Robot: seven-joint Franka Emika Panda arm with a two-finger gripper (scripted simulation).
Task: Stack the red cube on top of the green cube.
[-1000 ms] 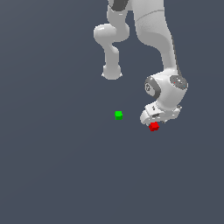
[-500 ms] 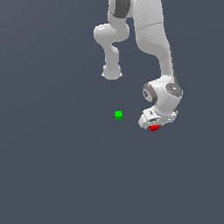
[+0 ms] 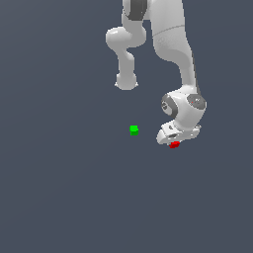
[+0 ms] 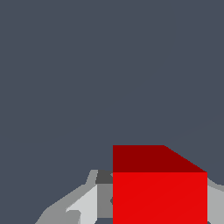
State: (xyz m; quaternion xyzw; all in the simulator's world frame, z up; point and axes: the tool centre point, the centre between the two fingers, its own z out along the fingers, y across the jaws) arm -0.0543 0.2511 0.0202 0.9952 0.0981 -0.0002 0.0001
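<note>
Setting: simulated test scene, no real room. Evidence: uniform slate-grey ground (image 3: 59, 197) without edges, walls, furniture or texture; flat-shaded white arm (image 3: 173, 44) with no visible base; two plain single-colour cubes, red (image 3: 174, 145) and green (image 3: 134, 130), as the only props.

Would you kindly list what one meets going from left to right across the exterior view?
Green cube → red cube, which sits under the gripper at the end of the white arm. The gripper overlaps the red cube, so it has no separate place in the order.
</note>
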